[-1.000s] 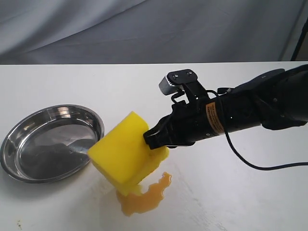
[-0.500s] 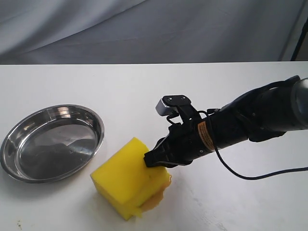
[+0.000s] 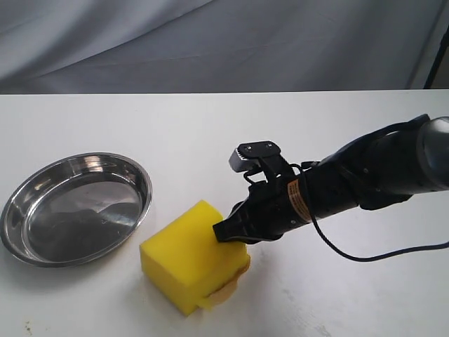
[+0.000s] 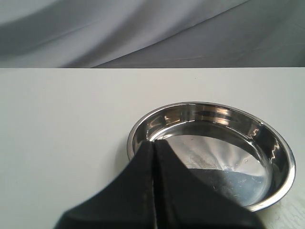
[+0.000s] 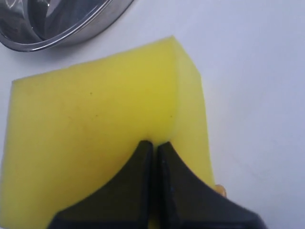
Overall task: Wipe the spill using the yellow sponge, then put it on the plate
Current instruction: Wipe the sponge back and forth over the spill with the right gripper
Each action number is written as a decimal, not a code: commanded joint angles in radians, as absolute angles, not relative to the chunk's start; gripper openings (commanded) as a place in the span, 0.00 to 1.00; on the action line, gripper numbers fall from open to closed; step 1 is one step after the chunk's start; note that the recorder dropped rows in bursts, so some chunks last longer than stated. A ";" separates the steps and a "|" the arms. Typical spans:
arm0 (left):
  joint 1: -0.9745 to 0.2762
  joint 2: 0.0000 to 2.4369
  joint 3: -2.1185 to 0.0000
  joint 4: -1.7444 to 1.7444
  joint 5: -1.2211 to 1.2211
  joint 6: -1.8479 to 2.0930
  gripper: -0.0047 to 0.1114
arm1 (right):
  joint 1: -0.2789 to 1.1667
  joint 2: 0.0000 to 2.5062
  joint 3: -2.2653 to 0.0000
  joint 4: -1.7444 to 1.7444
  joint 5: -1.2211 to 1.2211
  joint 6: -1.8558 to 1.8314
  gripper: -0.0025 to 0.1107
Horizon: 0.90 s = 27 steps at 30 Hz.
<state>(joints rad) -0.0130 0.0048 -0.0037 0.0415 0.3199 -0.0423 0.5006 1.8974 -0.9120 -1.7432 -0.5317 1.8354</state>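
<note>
Down it goes: since a second ago the yellow sponge (image 3: 193, 256) has dropped from mid-air and now sits flat on the spill (image 3: 226, 291). Only a thin amber sliver peeks out at the sponge's edge away from the plate (image 3: 70, 210). The right gripper (image 3: 224, 230) has its jaws pinched almost together, biting into the foam on the side far from the plate. The sponge rests on the white table (image 3: 351, 140), just beside the plate but apart from it. The left gripper (image 4: 153, 145) points toward the plate, jaws pressed together, nothing between them.
</note>
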 commanded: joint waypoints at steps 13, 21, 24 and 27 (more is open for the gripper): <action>-0.010 0.000 0.000 0.040 0.310 -0.044 0.04 | 0.500 1.851 -0.909 -1.744 -0.474 1.810 0.02; -0.010 0.000 0.000 0.040 0.310 -0.044 0.04 | 0.500 1.714 -0.909 -1.744 -0.499 1.810 0.02; -0.010 0.000 0.000 0.040 0.310 -0.044 0.04 | 0.500 1.714 -0.909 -1.744 -0.489 1.810 0.02; -0.010 0.000 0.000 0.040 0.310 -0.044 0.04 | 0.500 1.714 -0.890 -1.744 -0.484 1.817 0.02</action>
